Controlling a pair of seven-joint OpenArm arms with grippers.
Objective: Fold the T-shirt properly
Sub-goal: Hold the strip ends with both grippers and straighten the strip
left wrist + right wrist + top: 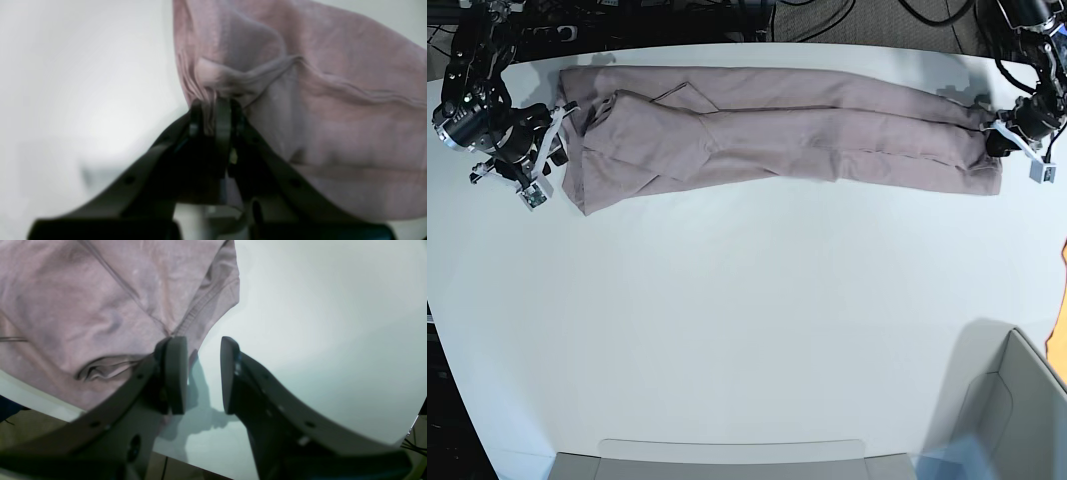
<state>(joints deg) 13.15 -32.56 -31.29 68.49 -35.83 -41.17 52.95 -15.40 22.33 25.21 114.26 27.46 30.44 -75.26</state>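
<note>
The T-shirt (pixel 777 130) is lying stretched out as a long, narrow, folded band across the far part of the white table (pixel 747 320), running from one arm to the other, with its sleeve-and-collar end bunched toward the base view's left and its hem end toward that view's right. At the hem end, the left gripper (pixel 215 115) is pinching the T-shirt (pixel 300 100): in the left wrist view its dark jaws are standing nearly together with a gathered pleat of mauve cloth squeezed between them, and the stitched hem is running away from that pinch across the fabric. In the base view this gripper (pixel 999 140) is sitting right at the corner of the T-shirt, touching it. At the opposite end of the T-shirt, the right gripper (pixel 203 373) is holding nothing; its jaws are standing moderately apart with bare table showing in the gap. One of its pads (pixel 175 373) is hovering just above the edge of the T-shirt (pixel 83 306), beside the sleeve seam, while the other is hanging over the table, clear of the cloth. In the base view this gripper (pixel 555 130) is sitting just beside the T-shirt's bunched end, near the table's edge.
</note>
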